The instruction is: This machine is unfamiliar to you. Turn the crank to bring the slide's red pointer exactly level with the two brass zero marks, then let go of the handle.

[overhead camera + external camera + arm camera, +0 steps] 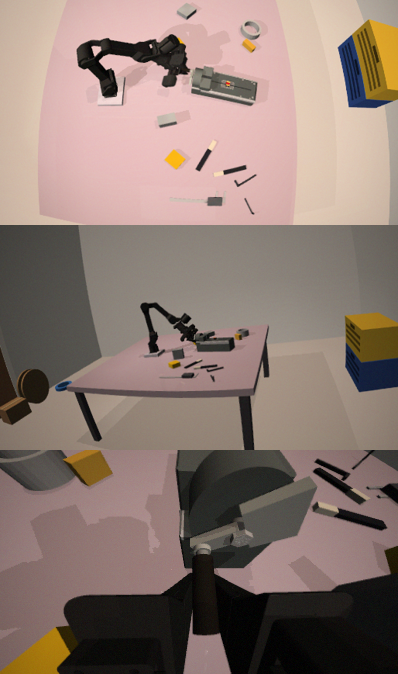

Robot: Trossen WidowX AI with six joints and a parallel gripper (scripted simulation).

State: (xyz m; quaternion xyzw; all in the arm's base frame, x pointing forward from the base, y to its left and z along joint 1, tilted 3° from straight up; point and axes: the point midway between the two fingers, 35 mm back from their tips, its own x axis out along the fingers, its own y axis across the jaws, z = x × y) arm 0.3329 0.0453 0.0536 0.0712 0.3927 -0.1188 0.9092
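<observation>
Jaws (188, 71) (196, 340) gripping the dark handle (204, 600), lower centre of the wrist view, its 1 crank arm (216, 536) just above!

a workshop-like room: calipers (215, 201) (187, 375) and hex keys (245, 181) (215, 369) lie on a pink table (116, 155) (128, 376).

From above, a slide machine (240, 90) (215, 346) (245, 510) lies right of center on the table (97, 155) (128, 380) (125, 565). The arm's base (120, 98) (147, 355) is left of it. A ring (243, 32) (242, 335) (42, 482) sits upper right; a caliper (214, 201) (187, 375) lies bottom center; stacked crates (381, 58) (372, 337) stand at the right edge, beyond the table.
</observation>
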